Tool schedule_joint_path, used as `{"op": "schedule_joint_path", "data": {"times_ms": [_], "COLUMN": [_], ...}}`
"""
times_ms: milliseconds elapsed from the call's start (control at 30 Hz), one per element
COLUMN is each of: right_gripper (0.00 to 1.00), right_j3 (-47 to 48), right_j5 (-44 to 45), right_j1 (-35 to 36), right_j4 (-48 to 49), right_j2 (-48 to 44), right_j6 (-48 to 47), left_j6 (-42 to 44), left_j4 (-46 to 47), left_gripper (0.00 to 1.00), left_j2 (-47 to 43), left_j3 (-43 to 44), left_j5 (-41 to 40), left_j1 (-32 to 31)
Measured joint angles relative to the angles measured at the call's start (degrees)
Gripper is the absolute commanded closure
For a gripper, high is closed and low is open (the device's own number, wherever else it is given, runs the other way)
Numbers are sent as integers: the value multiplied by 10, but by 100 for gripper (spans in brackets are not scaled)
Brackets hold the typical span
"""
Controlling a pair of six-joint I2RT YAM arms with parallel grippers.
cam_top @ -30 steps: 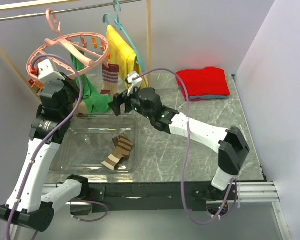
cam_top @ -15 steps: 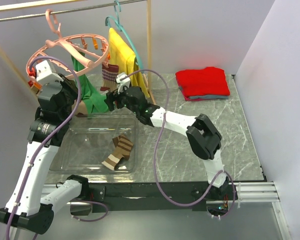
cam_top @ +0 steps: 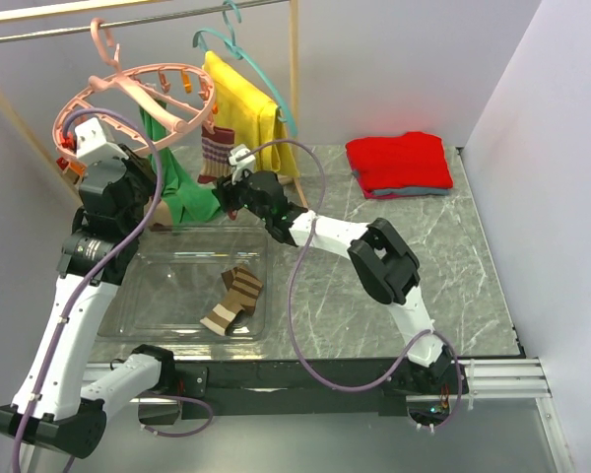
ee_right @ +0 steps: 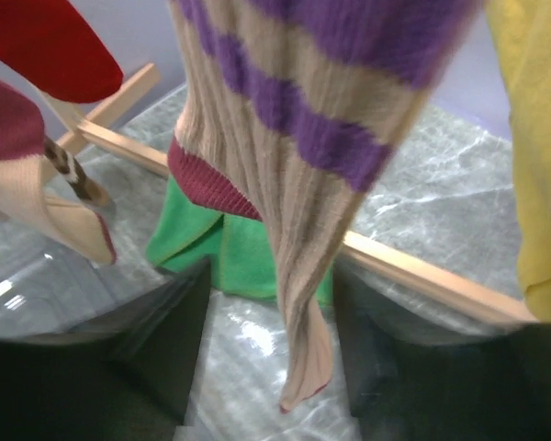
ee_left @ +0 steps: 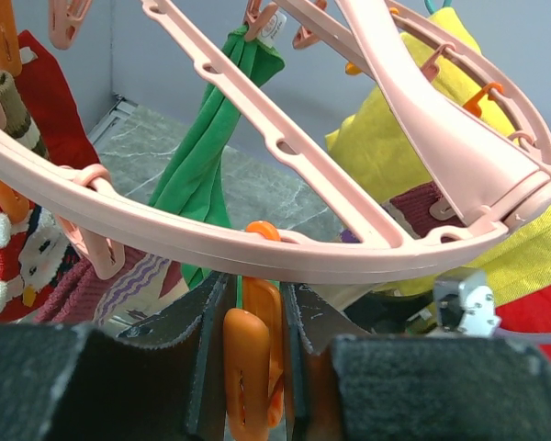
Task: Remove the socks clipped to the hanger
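The pink ring hanger (cam_top: 128, 94) hangs from the rail at the back left. My left gripper (cam_top: 136, 163) is just under its near rim. In the left wrist view this gripper (ee_left: 253, 285) is shut on an orange clip (ee_left: 248, 367) below the ring (ee_left: 257, 243). A red and white sock (ee_left: 18, 230) hangs at the left. A beige sock with purple stripes (cam_top: 215, 153) hangs from the ring's right side. My right gripper (cam_top: 224, 197) is open, and in the right wrist view (ee_right: 271, 276) its fingers stand either side of that sock's lower end (ee_right: 298, 303). A brown-striped sock (cam_top: 231, 296) lies in the bin.
A clear plastic bin (cam_top: 138, 305) sits at the front left. A long green cloth (cam_top: 182, 187) and a yellow garment (cam_top: 241, 118) on a teal hanger hang next to the ring. Folded red cloth (cam_top: 399, 163) lies at the back right. A wooden post (cam_top: 294, 79) stands behind.
My right arm has reached further back and left, bringing its gripper up to the beige striped sock. The teal hanger with the yellow garment swung a little. My left arm barely moved.
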Motion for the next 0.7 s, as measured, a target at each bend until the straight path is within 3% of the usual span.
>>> {"op": "schedule_joint_path", "data": {"times_ms": [33,100,133,233,267,333,367,467,533,700], "right_gripper": [64,72,81,100,100,100,100,100,100,100], "right_j3": [5,7,7,-5,-14,-38,-47,-75,-85,-95], "right_j5": [-2,-5,-9,-13,-12,-12,-12,-9,-7,-9], "right_j1": [0,0,0,1,2,3,5,14,23,46], "right_j4": [3,4,4,14,17,13,10,-2,-10,-30], "right_j2": [7,14,15,9,3,-18,-31,-77,-109,-180], "right_j6": [-3,-8,-10,-12,-11,-8,-7,-4,-4,-3], "left_j6": [0,0,0,0,0,-1,-1,-8,-10,-22], "left_j4": [0,-2,-2,-2,-2,-4,-6,-11,-17,-56], "left_gripper": [89,84,80,66,54,44,34,19,13,11], "left_j2": [1,2,2,3,3,5,5,5,5,2], "left_j3": [0,0,0,0,0,0,0,0,0,3], "left_j5": [0,0,0,0,0,0,0,1,8,54], "left_j1": [0,0,0,0,0,0,0,0,0,0]}}
